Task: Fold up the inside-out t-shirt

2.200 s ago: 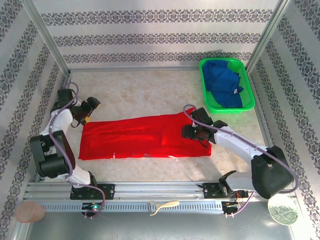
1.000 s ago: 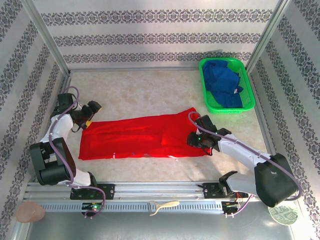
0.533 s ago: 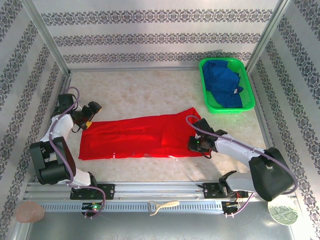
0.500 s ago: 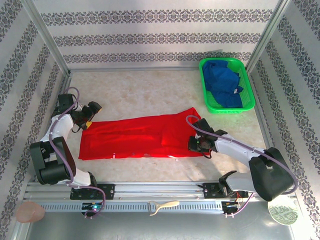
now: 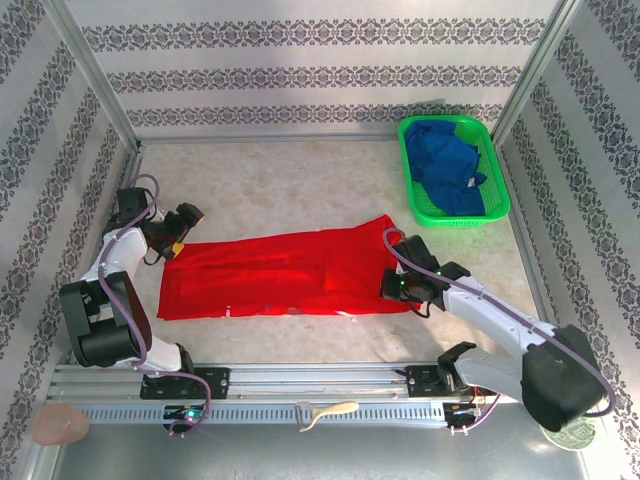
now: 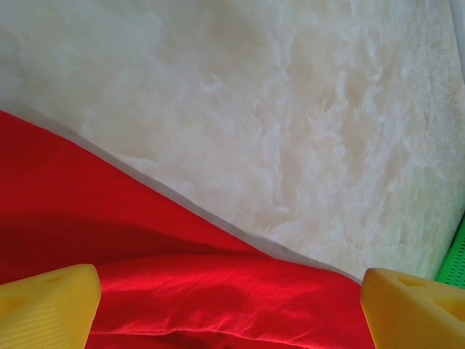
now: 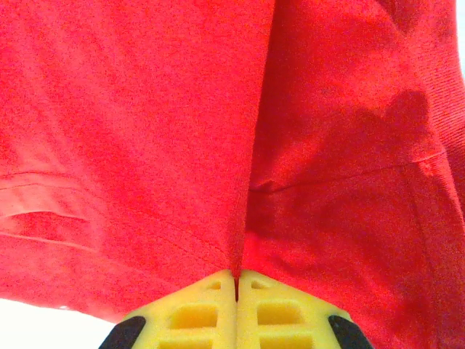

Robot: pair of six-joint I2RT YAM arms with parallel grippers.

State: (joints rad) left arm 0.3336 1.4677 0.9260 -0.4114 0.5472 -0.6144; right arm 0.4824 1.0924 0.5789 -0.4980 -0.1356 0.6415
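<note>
I've got the inside-out t-shirt lying flat across the middle of the table as a long red band, left end near my left arm and right end near my right, so I judge the lengthwise folds are done and the crosswise fold is the step in hand. My right gripper sits down on the near right end of the band, and in its wrist view the yellow fingers are pressed together with a thin ridge of red cloth pinched between them; I can't tell how many layers that pinch takes in. My left gripper hangs at the far left corner of the shirt with its fingertips spread wide, red cloth below and between them but nothing held. The green basket with the blue garment stands well apart at the far right and plays no part here. Next, I reckon, I need to lift the pinched end just clear of the table and carry it leftward over the band, keeping it square to the long edges so the layers don't skew, while the left end stays put or gets gripped to match
</note>
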